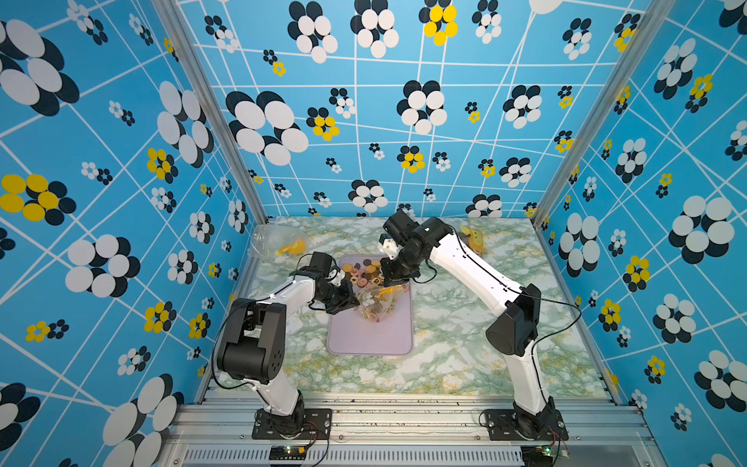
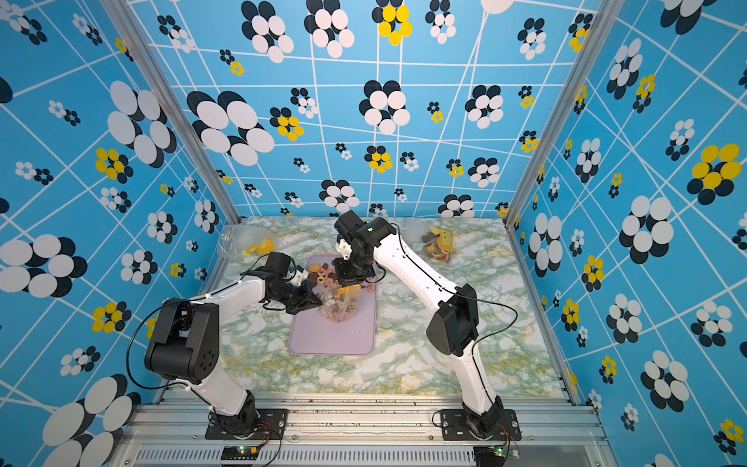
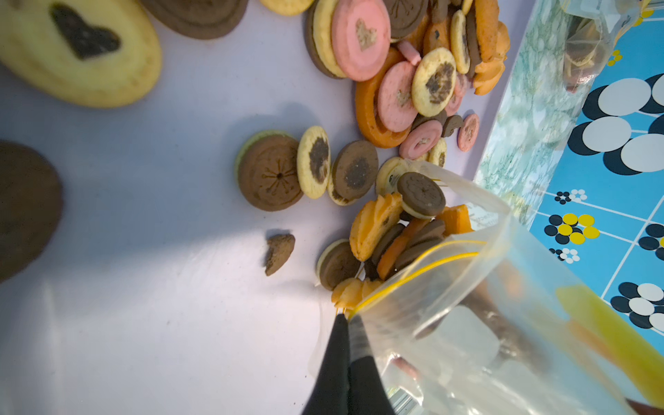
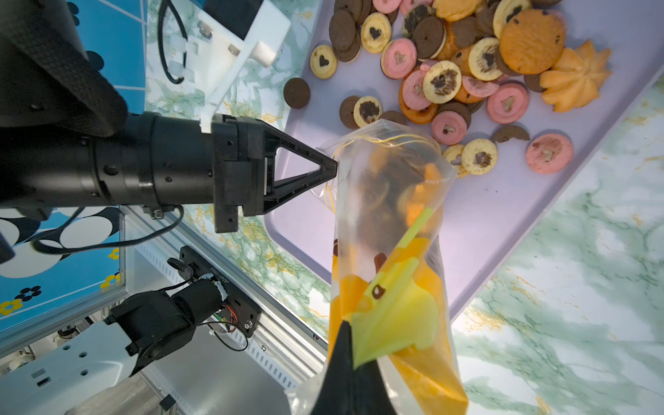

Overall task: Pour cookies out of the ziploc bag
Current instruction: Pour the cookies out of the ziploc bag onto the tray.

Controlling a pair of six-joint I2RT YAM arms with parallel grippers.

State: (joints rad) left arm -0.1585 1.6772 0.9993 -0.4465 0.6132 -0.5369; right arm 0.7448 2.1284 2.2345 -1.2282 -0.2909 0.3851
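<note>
A lavender tray [image 1: 370,339] lies lengthwise in the middle of the marble-print table [image 1: 465,343]. Its near half shows bare surface, with open table to the right and on the near side. Patterned walls close in three sides. Two more clear bags lie at the far left [image 1: 279,242] and far right [image 2: 434,242].

The left arm reaches in low from the near left, forearm almost level. The left claw [image 3: 345,318] is closed, pinching the zip edge of the ziploc bag [image 1: 376,303]. The right arm arches over from the near right with its wrist bent downward. The right claw [image 4: 346,323] is clamped on the bag's bottom end, beside a yellow printed piece [image 4: 395,309] inside.

The bag hangs between the claws over the tray's middle, its mouth open toward the far end. Most of the cookies [image 4: 449,72] lie heaped on the tray's far end. Dark and orange ones crowd the bag's mouth, and some touch the tray.
</note>
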